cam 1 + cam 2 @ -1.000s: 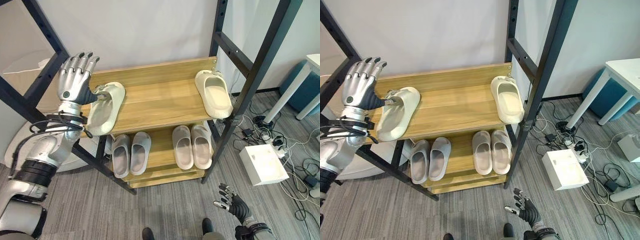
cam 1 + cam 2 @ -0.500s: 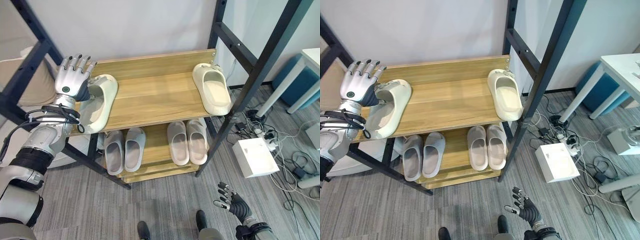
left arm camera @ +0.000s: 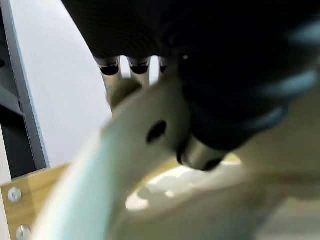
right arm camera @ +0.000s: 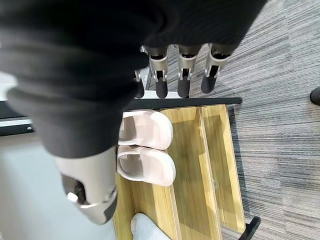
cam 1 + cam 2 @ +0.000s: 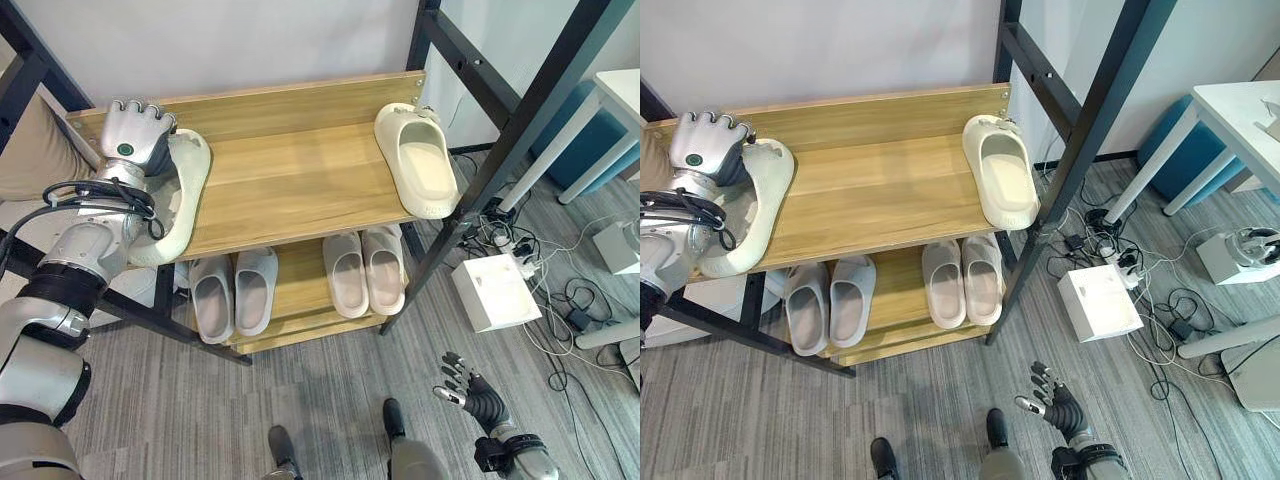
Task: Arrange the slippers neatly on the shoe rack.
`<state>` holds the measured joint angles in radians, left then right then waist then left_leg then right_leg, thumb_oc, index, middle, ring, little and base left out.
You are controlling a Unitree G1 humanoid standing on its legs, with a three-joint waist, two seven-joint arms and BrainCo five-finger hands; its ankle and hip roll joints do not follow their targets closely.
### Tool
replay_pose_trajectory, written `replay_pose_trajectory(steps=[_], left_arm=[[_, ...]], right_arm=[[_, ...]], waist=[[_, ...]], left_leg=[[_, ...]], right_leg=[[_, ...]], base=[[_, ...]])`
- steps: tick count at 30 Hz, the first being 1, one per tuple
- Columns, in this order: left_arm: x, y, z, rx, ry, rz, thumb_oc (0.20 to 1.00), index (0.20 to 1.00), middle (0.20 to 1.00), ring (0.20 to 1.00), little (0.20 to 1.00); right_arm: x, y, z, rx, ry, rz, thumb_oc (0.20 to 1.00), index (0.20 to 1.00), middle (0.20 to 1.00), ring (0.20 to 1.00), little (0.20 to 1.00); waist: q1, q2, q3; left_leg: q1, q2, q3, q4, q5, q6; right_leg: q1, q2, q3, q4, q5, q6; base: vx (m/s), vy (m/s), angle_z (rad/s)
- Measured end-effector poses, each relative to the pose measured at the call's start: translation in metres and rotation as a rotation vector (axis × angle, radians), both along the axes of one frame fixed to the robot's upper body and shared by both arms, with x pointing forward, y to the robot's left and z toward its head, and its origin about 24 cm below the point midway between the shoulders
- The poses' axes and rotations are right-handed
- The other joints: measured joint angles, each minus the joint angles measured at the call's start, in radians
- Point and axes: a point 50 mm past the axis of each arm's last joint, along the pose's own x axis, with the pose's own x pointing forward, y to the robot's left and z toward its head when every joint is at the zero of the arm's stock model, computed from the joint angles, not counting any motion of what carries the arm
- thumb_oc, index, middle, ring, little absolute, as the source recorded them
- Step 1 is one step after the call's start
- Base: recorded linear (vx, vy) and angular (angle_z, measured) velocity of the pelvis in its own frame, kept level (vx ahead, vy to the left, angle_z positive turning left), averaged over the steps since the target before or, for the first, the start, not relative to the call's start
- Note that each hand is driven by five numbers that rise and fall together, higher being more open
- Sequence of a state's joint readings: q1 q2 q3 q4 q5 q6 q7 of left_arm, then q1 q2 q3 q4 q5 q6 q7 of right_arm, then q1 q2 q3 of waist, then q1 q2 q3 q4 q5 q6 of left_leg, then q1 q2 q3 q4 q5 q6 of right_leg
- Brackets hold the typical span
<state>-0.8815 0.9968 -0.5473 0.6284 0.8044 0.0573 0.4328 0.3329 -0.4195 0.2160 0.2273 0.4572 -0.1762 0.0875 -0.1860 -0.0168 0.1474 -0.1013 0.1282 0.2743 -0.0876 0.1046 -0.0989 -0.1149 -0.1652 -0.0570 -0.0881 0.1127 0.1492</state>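
A cream slipper point(image 5: 181, 203) lies at the left end of the wooden top shelf point(image 5: 290, 175), its heel hanging past the front edge. My left hand point(image 5: 135, 136) sits on its toe end, fingers curled over the upper; the thumb point(image 3: 198, 152) presses the slipper point(image 3: 150, 200) in the left wrist view. The matching cream slipper point(image 5: 418, 165) lies at the shelf's right end. My right hand point(image 5: 473, 394) hangs low over the floor at the lower right, fingers point(image 4: 182, 76) relaxed, holding nothing.
The lower shelf holds a grey pair point(image 5: 232, 295) and a pinkish pair point(image 5: 362, 272). Black slanted rack posts point(image 5: 500, 140) frame the shelves. A white box point(image 5: 495, 292) and cables lie on the floor to the right, beside a white table leg point(image 5: 600, 130).
My left hand's fingers, spread above the slipper's toe end before, have curled down onto it. The camera has shifted; the right hand stays low and idle.
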Motion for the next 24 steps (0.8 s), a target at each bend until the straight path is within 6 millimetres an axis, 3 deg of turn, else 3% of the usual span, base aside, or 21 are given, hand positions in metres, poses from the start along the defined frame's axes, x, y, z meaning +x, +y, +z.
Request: replay_pose_trajectory(steps=[2,5,6,9,12,16,24], left_arm=[[0.0,-0.005,0.001,0.001,-0.006,-0.022,0.2,0.2,0.2,0.2,0.2],[-0.007,-0.043,0.004,-0.014,-0.054,-0.199,0.2,0.2,0.2,0.2,0.2],[-0.008,-0.076,-0.003,-0.08,-0.072,-0.319,0.2,0.2,0.2,0.2,0.2],[-0.008,-0.107,-0.009,-0.072,-0.057,-0.426,0.2,0.2,0.2,0.2,0.2],[0.002,-0.115,-0.008,-0.054,-0.031,-0.422,0.2,0.2,0.2,0.2,0.2],[0.015,-0.11,-0.001,-0.02,-0.009,-0.365,0.2,0.2,0.2,0.2,0.2],[0.033,-0.103,0.001,0.022,0.044,-0.269,0.2,0.2,0.2,0.2,0.2]], right_arm=[[0.0,0.0,0.0,0.001,-0.001,0.0,1.0,1.0,1.0,1.0,1.0],[0.003,0.003,0.001,0.009,-0.01,0.001,1.0,1.0,1.0,1.0,1.0],[0.005,0.006,0.001,0.027,-0.014,-0.003,1.0,1.0,1.0,1.0,1.0],[0.008,0.007,0.002,0.038,-0.026,-0.009,1.0,1.0,1.0,1.0,1.0],[0.007,0.004,0.002,0.028,-0.024,-0.015,1.0,1.0,1.0,1.0,1.0],[0.009,-0.002,0.004,0.012,-0.031,-0.039,1.0,1.0,1.0,1.0,1.0],[0.009,-0.008,0.007,-0.008,-0.044,-0.048,1.0,1.0,1.0,1.0,1.0]], waist=[[0.001,0.0,0.0],[0.002,0.0,0.0],[0.002,0.003,0.003],[-0.016,0.023,0.015],[-0.046,0.045,0.026],[-0.085,0.064,0.033],[-0.11,0.066,0.032]], left_leg=[[0.0,0.0,0.0,0.0,0.0,0.0],[0.003,-0.001,-0.003,0.006,0.001,0.001],[0.015,-0.001,-0.004,0.006,0.001,0.001],[0.03,0.001,0.004,0.003,0.0,0.0],[0.032,0.002,0.02,0.006,-0.001,-0.001],[0.033,0.004,0.044,0.006,0.0,-0.001],[0.051,0.015,0.063,0.006,-0.001,-0.001]], right_leg=[[0.002,0.0,0.0,0.0,0.0,0.0],[0.007,0.0,-0.002,0.006,0.0,0.0],[0.019,0.0,-0.004,0.005,-0.001,0.001],[0.022,0.0,0.003,0.0,-0.006,0.008],[0.01,0.001,0.022,0.0,-0.007,0.013],[0.003,0.004,0.044,0.0,0.01,-0.002],[0.006,0.017,0.062,0.005,0.015,-0.008]], base=[[0.0,0.0,0.0],[0.0,-0.045,0.03],[-0.01,-0.068,0.01],[-0.02,-0.055,-0.08],[-0.03,-0.068,-0.17],[0.0,-0.043,-0.19],[0.0,-0.044,-0.08]])
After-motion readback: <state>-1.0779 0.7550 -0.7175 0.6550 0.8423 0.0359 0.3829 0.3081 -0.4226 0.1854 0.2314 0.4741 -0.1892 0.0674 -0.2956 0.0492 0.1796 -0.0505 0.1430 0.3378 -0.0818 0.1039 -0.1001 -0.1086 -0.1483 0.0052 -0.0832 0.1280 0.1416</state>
